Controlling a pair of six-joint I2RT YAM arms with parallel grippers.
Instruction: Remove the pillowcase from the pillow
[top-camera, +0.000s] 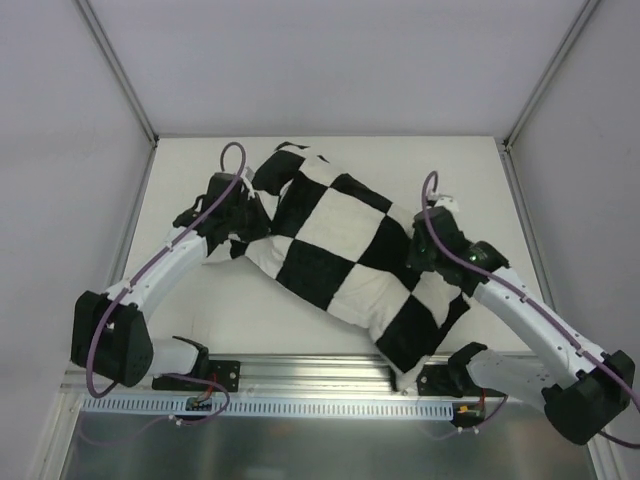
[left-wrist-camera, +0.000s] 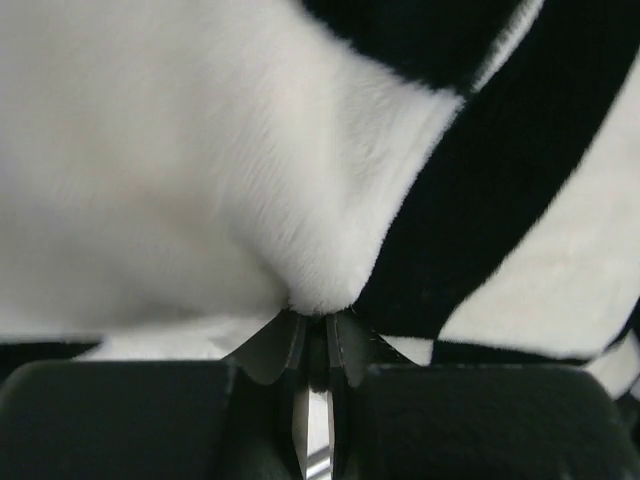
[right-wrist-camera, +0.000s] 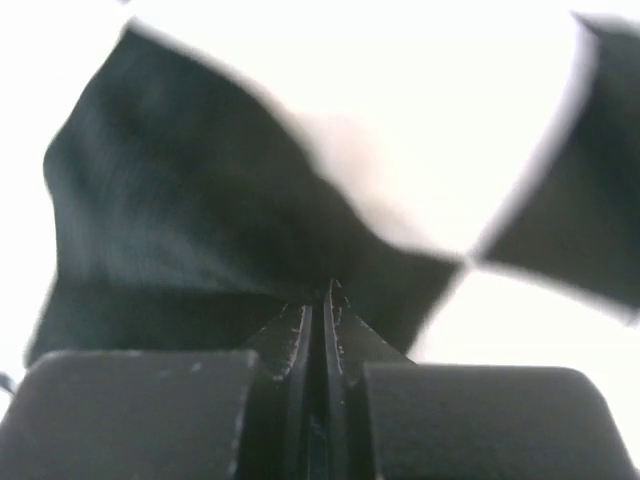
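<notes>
The black and cream checkerboard pillowcase (top-camera: 340, 240) lies stuffed and diagonal on the table, from far left to near right. The pillow is mostly hidden inside it. A plain white corner (top-camera: 222, 256) shows below my left gripper, and I cannot tell whether it is pillow or cover. My left gripper (top-camera: 248, 228) is at the cover's left end. In the left wrist view the gripper (left-wrist-camera: 318, 318) is shut on a fold of the pillowcase (left-wrist-camera: 500, 150). My right gripper (top-camera: 422, 252) is on the cover's right side. In the right wrist view the gripper (right-wrist-camera: 325, 295) is shut on a black square of the pillowcase (right-wrist-camera: 180, 200).
The white table (top-camera: 180, 170) has grey walls on the left, back and right. A metal rail (top-camera: 320, 372) with the arm bases runs along the near edge, and the cover's lowest corner (top-camera: 405, 365) hangs onto it.
</notes>
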